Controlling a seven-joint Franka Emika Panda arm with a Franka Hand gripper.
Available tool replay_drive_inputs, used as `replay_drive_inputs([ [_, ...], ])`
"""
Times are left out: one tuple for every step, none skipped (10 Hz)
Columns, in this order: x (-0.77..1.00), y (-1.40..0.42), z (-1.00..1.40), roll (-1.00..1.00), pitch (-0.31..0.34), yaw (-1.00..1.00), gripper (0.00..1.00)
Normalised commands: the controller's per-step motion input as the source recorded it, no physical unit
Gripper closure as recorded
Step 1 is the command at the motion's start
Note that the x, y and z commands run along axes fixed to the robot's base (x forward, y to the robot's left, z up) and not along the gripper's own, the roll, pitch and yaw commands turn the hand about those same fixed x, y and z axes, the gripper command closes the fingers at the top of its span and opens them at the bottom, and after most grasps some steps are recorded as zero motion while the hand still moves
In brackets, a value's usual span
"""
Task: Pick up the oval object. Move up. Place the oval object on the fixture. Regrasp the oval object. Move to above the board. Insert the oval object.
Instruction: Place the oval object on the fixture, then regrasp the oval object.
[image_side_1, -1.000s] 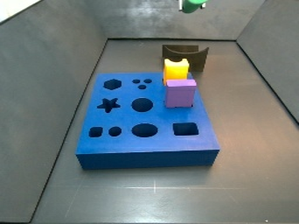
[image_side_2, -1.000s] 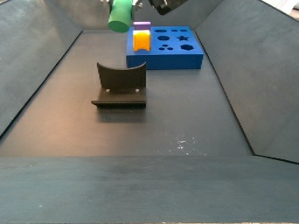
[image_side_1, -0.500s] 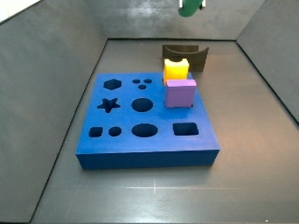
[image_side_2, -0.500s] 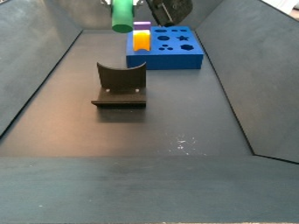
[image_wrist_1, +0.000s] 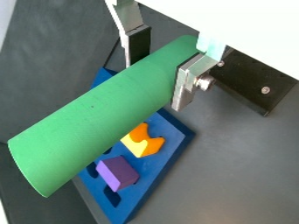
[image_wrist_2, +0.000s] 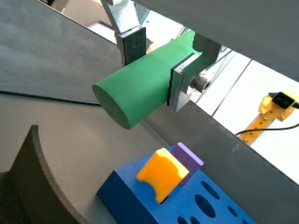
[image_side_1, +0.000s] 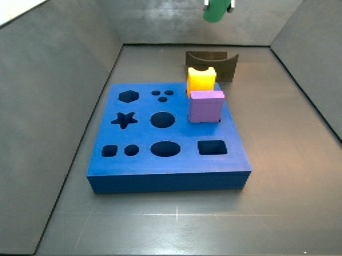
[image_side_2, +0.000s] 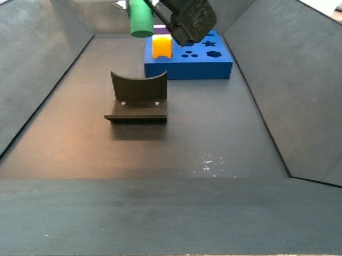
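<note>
Up high over the tabletop (image_side_2: 201, 140), the tool (image_wrist_1: 163, 63) is pinching the oval object (image_wrist_1: 111, 122), its silver fingers (image_wrist_1: 190, 80) pressed against the green peg's sides. Both wrist views show that grip clearly; in the side views the tool sits at the very top edge, and only the peg's end (image_side_1: 217, 8) pokes into one of them.

Below the tool lies the board (image_side_1: 167, 135), the big blue block. A side view lays out all its holes; the wrist views catch just one corner (image_wrist_2: 176, 199). On the board stand a yellow block (image_side_1: 202, 78) and a purple cube (image_side_1: 206, 105), with a gap between them, both under the peg in a wrist view (image_wrist_1: 140, 140).

The fixture (image_side_2: 138, 98) (image_side_1: 211, 62) sits apart from the board, nearer the camera in one side view, tucked behind the board in the other. Its curved notch faces up.

Against a second ago, the dark tool body (image_side_2: 187, 18) has come further down into the frame; the peg (image_side_2: 138, 18) has hardly shifted. Board, blocks and fixture are unmoved.

A yellow clamp (image_wrist_2: 274, 107) shows beyond the wall.
</note>
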Motion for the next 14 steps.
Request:
replay_drive_inputs([
  [0.06,0.04,-0.01,-0.18,0.013,-0.26,1.0],
  [0.06,0.04,-0.01,-0.15,-0.016,-0.23,1.0],
  [0.1,0.13,-1.0,-0.22,-0.089,-0.14,1.0],
  [0.1,0.13,-1.0,-0.21,-0.099,-0.11,1.0],
  [0.12,0.12,-1.0,-0.19,-0.108,-0.06,1.0],
  [0.12,0.11,-1.0,-0.17,-0.108,-0.04,1.0],
  [0.12,0.1,-1.0,-0.12,-0.099,-0.01,1.0],
  [0.12,0.09,-0.9,-0.1,-0.094,0.01,1.0],
  [0.09,0.06,-0.67,-0.08,-0.075,0.03,1.0],
  [0.09,0.05,-0.55,-0.07,-0.067,0.03,1.0],
  [0.07,0.02,-0.27,-0.07,-0.045,0.04,1.0],
  [0.0,0.0,0.0,0.0,0.0,0.0,0.0],
  [0.0,0.0,1.0,0.05,0.026,-0.01,0.0],
  [0.0,0.0,1.0,0.06,0.026,-0.01,0.0],
])
